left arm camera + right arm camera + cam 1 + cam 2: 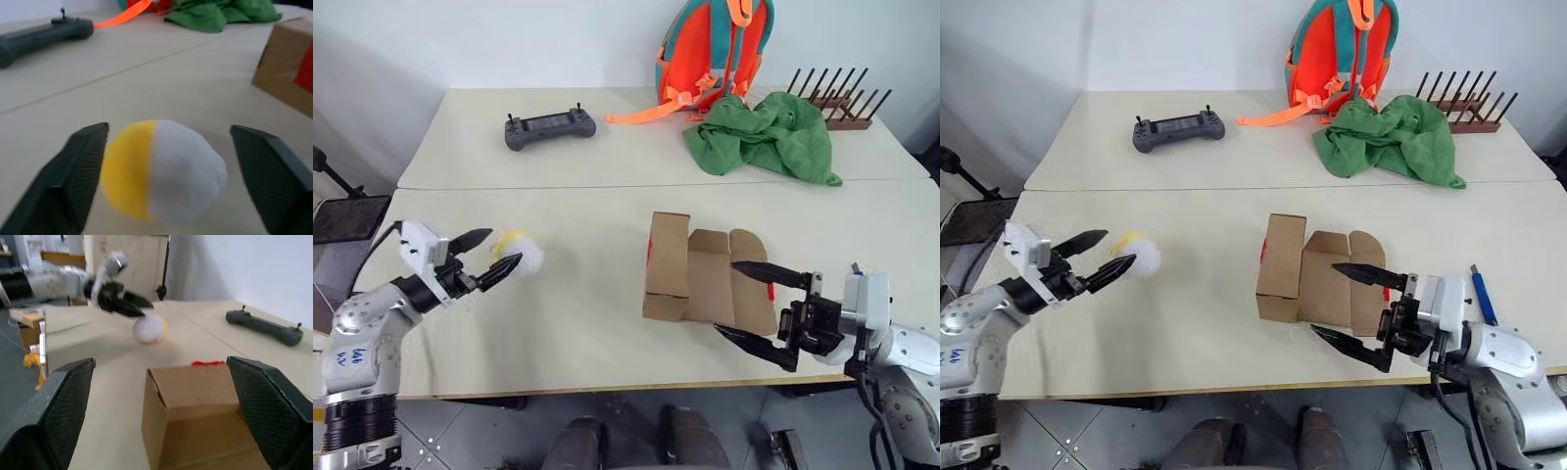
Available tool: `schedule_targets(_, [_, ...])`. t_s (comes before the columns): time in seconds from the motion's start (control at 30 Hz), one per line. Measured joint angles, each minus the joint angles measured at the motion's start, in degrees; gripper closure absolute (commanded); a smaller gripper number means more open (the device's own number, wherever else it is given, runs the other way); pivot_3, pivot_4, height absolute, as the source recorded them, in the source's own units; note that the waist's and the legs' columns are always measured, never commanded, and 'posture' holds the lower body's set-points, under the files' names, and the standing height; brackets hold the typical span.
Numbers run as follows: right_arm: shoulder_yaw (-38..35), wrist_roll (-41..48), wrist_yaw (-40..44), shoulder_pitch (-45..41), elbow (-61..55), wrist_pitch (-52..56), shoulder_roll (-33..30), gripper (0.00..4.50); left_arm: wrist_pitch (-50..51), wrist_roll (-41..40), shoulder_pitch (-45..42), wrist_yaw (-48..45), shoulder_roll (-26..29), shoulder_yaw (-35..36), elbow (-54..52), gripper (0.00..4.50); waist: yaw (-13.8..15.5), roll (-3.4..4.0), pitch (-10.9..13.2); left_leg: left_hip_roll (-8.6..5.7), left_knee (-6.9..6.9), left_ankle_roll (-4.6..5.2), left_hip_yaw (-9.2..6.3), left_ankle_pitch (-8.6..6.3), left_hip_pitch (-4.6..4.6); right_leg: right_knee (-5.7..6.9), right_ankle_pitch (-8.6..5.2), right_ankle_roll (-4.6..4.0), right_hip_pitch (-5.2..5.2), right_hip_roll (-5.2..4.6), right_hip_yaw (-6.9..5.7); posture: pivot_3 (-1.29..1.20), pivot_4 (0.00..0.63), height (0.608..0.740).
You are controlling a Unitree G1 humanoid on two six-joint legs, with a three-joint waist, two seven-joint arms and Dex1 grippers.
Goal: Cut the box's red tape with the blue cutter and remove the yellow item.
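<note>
The yellow item (521,250), a small yellow-and-white fluffy ball, lies on the near table at the left. My left gripper (504,246) is open, with one finger on each side of the ball (161,176). The box (668,264) lies near the table's middle with its flaps spread open towards my right gripper (725,298). That gripper is open and level, its fingers at the flaps, holding nothing. A bit of the red tape (1262,252) shows on the box's far side. The blue cutter (1482,294) lies on the table to the right of my right hand.
On the far table are a grey controller (550,128), an orange backpack (715,49), a green cloth (764,137) and a wooden rack (837,98). A seam (558,186) divides the two tables. The near table's front edge (607,387) runs just below both grippers.
</note>
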Motion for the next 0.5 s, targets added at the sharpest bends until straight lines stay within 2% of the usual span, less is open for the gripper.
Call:
schedule_targets(0.2, [-4.49, 1.47, 3.06, 0.64, 3.66, 0.67, -3.92, 0.0, 2.26, -3.47, 7.53, -4.76, 4.27, 3.75, -2.15, 0.02, -0.03, 0.02, 0.01, 0.06, -0.02, 0.02, 0.0, -0.03, 0.01, -0.23, -0.03, -0.06, 0.04, 0.0, 0.0, 0.0, 0.15, 0.74])
schedule_targets(0.27, [-5.47, 1.66, 4.56, 0.9, 4.22, 0.63, -4.82, 0.0, 2.54, -3.26, 11.55, -6.23, 7.33, 5.33, -2.84, 0.02, -0.04, 0.03, 0.01, 0.1, -0.04, 0.02, 0.0, -0.04, 0.02, -0.3, -0.05, -0.09, 0.05, 0.0, 0.0, 0.0, 0.15, 0.74])
schedule_targets(0.37, [-7.43, 2.09, 8.1, 2.55, 5.0, 0.55, -7.02, 0.0, -0.28, -1.21, 19.36, -10.72, 11.24, 8.12, -3.76, 0.02, -0.06, 0.13, 0.05, 0.13, -0.13, 0.03, 0.04, -0.08, 0.04, -0.4, -0.08, -0.15, 0.06, -0.02, 0.01, 0.0, 0.15, 0.74])
schedule_targets(0.5, [-8.11, 1.44, 11.77, 1.25, 8.92, -1.13, -8.9, 0.0, -8.26, 2.33, 26.52, -12.48, 11.07, 12.12, -1.97, 0.02, -0.09, 0.2, 0.06, 0.24, -0.19, 0.06, 0.04, -0.14, 0.17, -0.67, -0.09, -0.16, 0.26, -0.02, -0.01, 0.0, 0.15, 0.74])
